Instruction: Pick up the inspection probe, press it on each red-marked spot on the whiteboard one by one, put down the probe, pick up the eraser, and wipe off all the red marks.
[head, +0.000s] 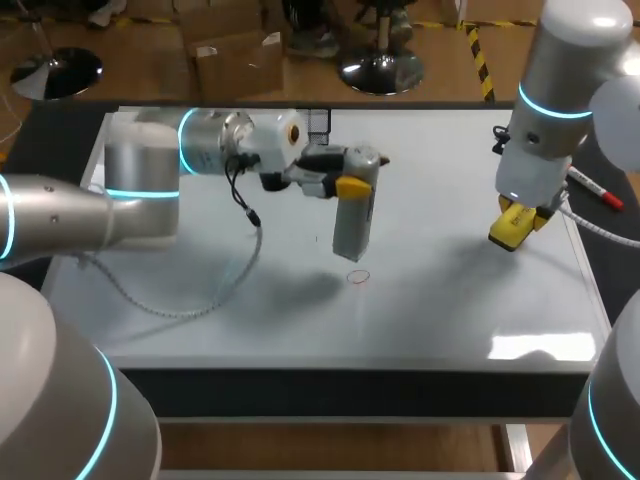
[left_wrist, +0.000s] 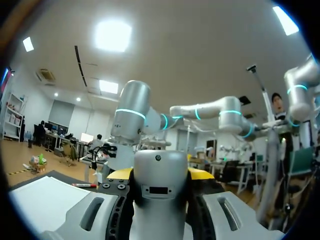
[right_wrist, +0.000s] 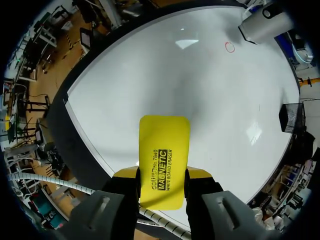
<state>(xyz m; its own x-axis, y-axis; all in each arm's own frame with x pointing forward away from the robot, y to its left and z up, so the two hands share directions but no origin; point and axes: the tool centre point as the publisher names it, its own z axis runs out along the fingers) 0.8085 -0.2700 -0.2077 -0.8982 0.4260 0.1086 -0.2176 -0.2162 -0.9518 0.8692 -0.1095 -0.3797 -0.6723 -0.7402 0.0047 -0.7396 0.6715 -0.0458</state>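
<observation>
The left claw (left_wrist: 159, 172) is clenched on the probe (head: 352, 228), holding it upright with its lower end pointing down, close to the one red mark (head: 358, 277) I can see on the whiteboard (head: 450, 300) — a pose suited to a straight press. Its shadow falls off to one side, so it seems raised rather than touching. The right claw (right_wrist: 162, 172) grips the eraser (right_wrist: 164, 145) by its long sides, free end toward the board, over the right part and well apart from the mark — likely parked clear of the probe, ready for wiping. A red pen (head: 597, 188) lies by the board's right edge.
</observation>
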